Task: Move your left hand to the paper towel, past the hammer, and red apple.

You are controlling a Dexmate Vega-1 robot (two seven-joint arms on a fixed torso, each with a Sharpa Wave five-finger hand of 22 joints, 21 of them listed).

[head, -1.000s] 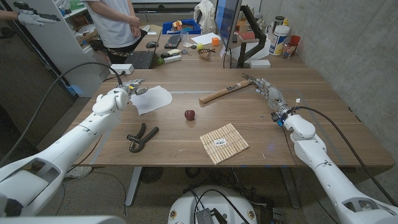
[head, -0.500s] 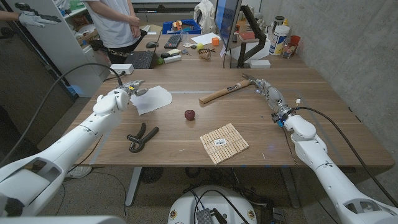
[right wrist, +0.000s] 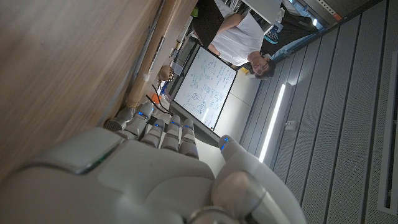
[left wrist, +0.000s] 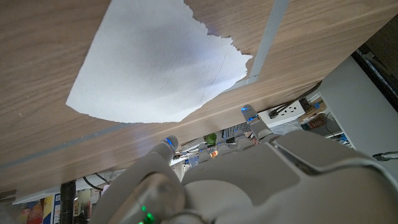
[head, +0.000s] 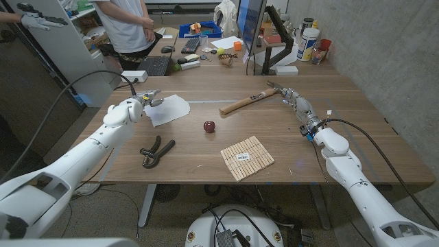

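Torn white paper towel [head: 168, 109], matt wooden table [head: 274, 130]

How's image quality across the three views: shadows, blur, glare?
Head view: even light, sharp; paper towel, hammer and red apple all crisp. Left wrist view: soft grey shadow across the paper towel, left hand close and slightly soft. Right wrist view: right hand blurred up close, bright whiteboard and light strip glaring.

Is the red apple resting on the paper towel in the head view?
No, the red apple sits on bare wood, apart from the paper towel, which lies nearer the left hand.
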